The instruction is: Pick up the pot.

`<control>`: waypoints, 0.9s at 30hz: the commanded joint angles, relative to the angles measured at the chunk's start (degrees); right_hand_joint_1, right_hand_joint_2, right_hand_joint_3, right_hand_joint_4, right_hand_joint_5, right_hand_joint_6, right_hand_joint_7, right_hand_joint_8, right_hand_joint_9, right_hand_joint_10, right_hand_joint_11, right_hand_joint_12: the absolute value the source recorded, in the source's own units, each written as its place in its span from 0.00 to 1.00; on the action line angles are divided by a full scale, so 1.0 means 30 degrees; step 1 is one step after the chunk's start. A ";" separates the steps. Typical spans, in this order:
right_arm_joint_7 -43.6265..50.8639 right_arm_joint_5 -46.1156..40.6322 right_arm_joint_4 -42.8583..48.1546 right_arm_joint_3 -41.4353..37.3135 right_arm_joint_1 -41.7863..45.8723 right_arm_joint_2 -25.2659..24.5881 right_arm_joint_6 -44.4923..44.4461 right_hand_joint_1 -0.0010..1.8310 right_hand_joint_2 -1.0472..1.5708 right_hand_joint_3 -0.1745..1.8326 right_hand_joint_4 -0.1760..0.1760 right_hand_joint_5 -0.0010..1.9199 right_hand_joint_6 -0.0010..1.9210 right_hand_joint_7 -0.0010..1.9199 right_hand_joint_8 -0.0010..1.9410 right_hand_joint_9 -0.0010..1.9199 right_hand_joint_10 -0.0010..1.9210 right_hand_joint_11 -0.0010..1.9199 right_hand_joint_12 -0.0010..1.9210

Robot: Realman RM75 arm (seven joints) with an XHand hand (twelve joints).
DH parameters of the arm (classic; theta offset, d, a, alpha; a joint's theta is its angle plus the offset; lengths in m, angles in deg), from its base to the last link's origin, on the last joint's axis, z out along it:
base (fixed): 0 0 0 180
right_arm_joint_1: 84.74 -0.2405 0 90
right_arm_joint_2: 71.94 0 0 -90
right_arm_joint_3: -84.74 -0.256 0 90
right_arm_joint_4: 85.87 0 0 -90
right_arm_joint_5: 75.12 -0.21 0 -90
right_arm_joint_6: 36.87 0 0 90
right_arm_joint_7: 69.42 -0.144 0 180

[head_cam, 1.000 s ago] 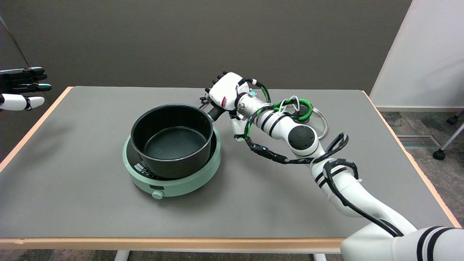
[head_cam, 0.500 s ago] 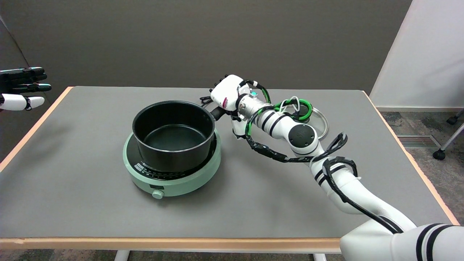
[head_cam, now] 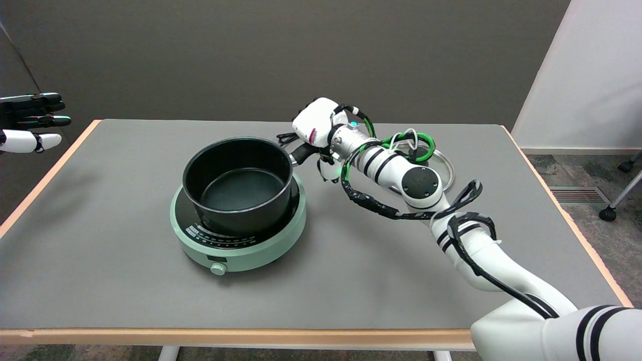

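One round, matte-black pot (head_cam: pixel 237 186), gripped at its handle by the right hand (head_cam: pixel 315 125), has risen above the mint-green hotplate (head_cam: pixel 239 244).

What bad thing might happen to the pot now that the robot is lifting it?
The robot hand holds the black pot only by its handle, far from the pot's weight, so the pot may tip or twist in the grip. If it slips, it would likely drop onto the green cooker right below. The glass lid lies close under the arm, so a low swing might knock it.
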 commanded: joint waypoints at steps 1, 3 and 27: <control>0.0003 -0.1092 0.0432 0.0197 -0.0181 0.0302 0.0353 0.64 0.44 0.94 0.29 0.94 0.93 0.94 0.93 0.94 0.93 0.94 0.93; 0.0003 -0.1092 0.0432 0.0200 -0.0181 0.0302 0.0249 0.64 0.43 0.92 0.29 0.93 0.93 0.93 0.92 0.93 0.93 0.93 0.93; -0.0876 -0.3063 0.0588 0.0064 -0.0075 0.0671 0.0752 0.55 0.63 0.89 0.25 0.88 0.88 0.88 0.87 0.88 0.88 0.88 0.88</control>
